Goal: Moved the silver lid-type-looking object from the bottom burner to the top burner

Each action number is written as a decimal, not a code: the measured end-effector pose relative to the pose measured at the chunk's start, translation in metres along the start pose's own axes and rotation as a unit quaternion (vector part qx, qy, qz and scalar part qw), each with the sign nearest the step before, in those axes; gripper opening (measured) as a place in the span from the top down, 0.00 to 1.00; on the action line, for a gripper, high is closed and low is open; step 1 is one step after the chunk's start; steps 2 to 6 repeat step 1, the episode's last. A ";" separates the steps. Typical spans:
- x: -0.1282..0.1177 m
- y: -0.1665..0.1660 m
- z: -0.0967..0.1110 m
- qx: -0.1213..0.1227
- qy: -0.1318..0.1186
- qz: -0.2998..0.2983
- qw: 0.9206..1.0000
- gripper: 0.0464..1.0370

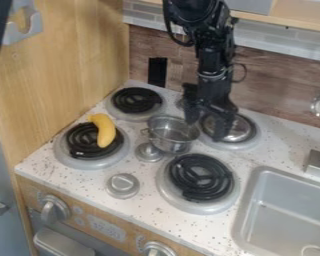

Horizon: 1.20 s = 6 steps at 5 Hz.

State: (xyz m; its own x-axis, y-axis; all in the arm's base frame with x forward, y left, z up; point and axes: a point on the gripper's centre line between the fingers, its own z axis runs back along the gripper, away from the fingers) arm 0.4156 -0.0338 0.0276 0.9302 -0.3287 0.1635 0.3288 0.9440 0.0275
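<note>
The black gripper (205, 128) hangs down over the back right burner, its two fingers spread apart. One finger is by the rim of the metal pot, and the other crosses in front of the lid. The round silver lid-like object (240, 130) lies on the back right burner (248, 144), partly hidden behind the gripper. Nearer the counter's front, the bottom right burner (201, 177) shows its black coil with nothing on it.
A small metal pot (171, 133) stands between the burners, left of the gripper. The yellow banana (104, 131) lies across the front left burner (76, 159). Behind that is another burner (136, 100). A sink (286, 210) is at the lower right, and a wooden wall (62, 65) rises at left.
</note>
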 end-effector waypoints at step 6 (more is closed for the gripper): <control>-0.010 0.000 0.008 0.005 0.011 0.023 1.000 0.04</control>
